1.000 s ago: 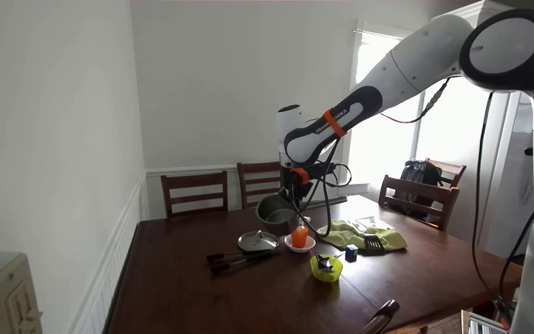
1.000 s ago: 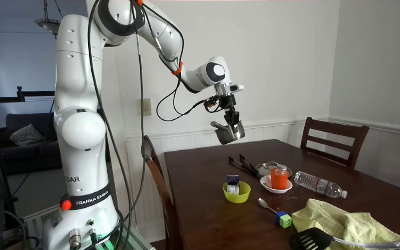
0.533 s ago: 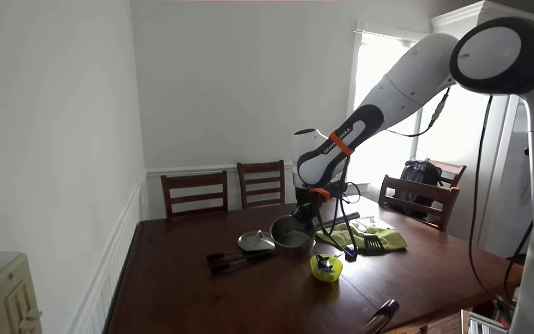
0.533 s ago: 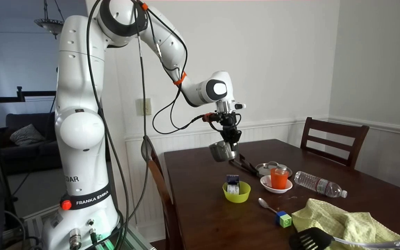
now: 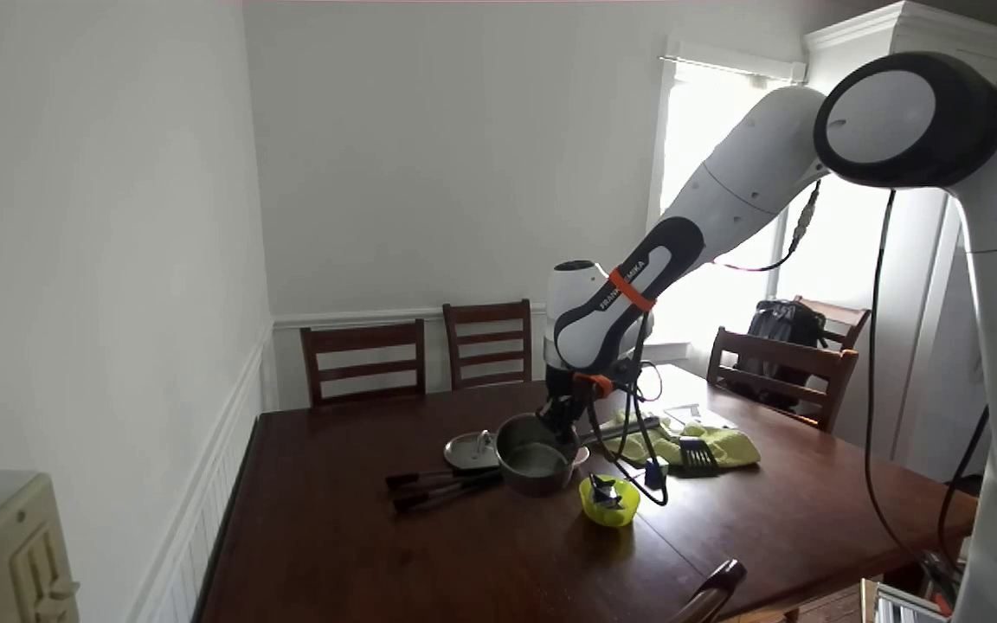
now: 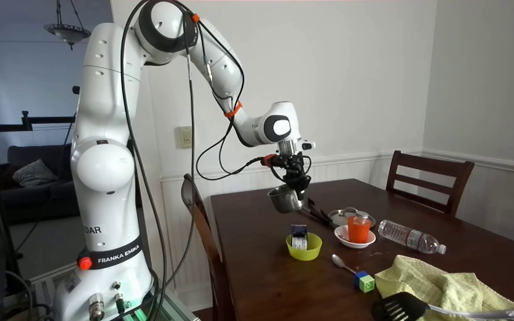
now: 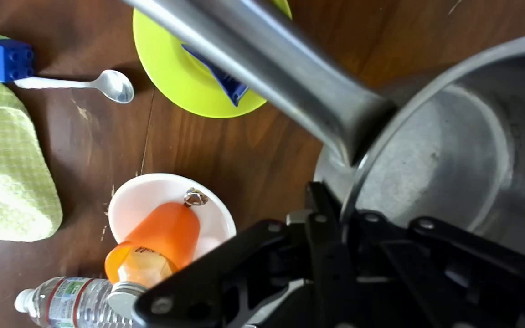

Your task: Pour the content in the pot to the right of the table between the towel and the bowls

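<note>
Wrist view shows the gripper (image 7: 340, 200) pinching the wall of a steel saucepan (image 7: 404, 155) just beside its handle (image 7: 317, 95), 1 finger (image 7: 375, 228) inside and 1 outside. In an exterior view the saucepan hangs tilted below the gripper, above the wooden dining table (image 6: 257, 249). Lower than the gripper there, a lime bowl (image 6: 304, 255) holds a blue packet (image 6: 299, 236), and a white bowl (image 6: 350, 245) holds an orange cup (image 6: 358, 229). The checked dish towel (image 6: 458, 290) lies well apart from the gripper, with a slotted turner (image 6: 400, 307) partly on it.
</note>
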Available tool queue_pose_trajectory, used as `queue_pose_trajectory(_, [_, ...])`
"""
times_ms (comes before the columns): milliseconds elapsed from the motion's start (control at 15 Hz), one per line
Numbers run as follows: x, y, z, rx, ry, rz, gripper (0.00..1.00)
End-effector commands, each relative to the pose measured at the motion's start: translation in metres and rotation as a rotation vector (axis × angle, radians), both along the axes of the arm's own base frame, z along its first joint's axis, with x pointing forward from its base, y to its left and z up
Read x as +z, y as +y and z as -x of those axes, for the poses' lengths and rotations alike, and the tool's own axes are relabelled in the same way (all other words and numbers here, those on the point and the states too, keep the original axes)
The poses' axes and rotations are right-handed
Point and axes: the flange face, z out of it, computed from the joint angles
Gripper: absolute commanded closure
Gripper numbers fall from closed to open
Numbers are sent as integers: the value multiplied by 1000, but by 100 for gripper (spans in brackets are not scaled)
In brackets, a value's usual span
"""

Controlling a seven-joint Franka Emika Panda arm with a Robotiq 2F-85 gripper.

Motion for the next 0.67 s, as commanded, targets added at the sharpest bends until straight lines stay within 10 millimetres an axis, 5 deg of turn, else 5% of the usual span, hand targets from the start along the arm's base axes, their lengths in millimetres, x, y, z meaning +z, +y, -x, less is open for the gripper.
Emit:
queue_pose_trajectory(0, [-19,16,-14,62,-68,-103,99])
queue_pose_trajectory(267, [-53,38,-31,99,-83,-276,99])
queue_pose_trajectory(600, [-81,37,-43,64,38,-327,99])
